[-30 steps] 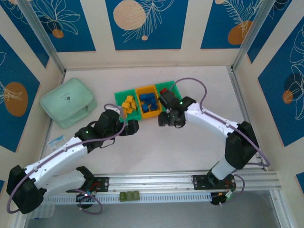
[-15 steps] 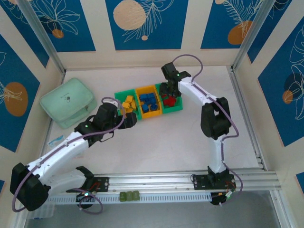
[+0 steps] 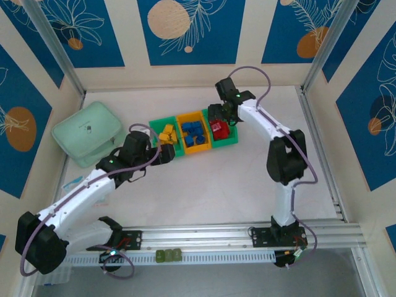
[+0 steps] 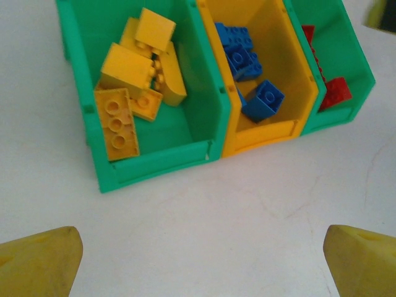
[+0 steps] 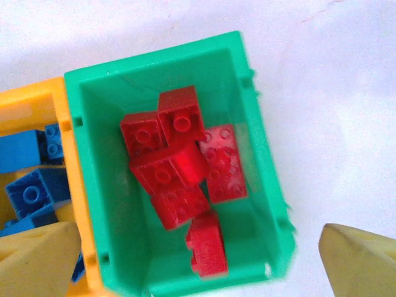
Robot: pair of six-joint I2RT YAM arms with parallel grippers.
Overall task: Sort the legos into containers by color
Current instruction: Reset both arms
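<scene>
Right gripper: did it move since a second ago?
Yes. The right gripper moved farther back: it was on the near side of the right green bin, and now hangs open above it.

Bright, flat, even light; just faint soft shadows on the white table; right wrist view's a bit smeary on the red legos; left wrist view's crisper; top view slightly grainy.

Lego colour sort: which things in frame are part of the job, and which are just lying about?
Job:
yellow legos, blue legos, red legos
left green bin, orange bin, right green bin

Lying about:
mint-green pouch
small green item on the front rail
</scene>
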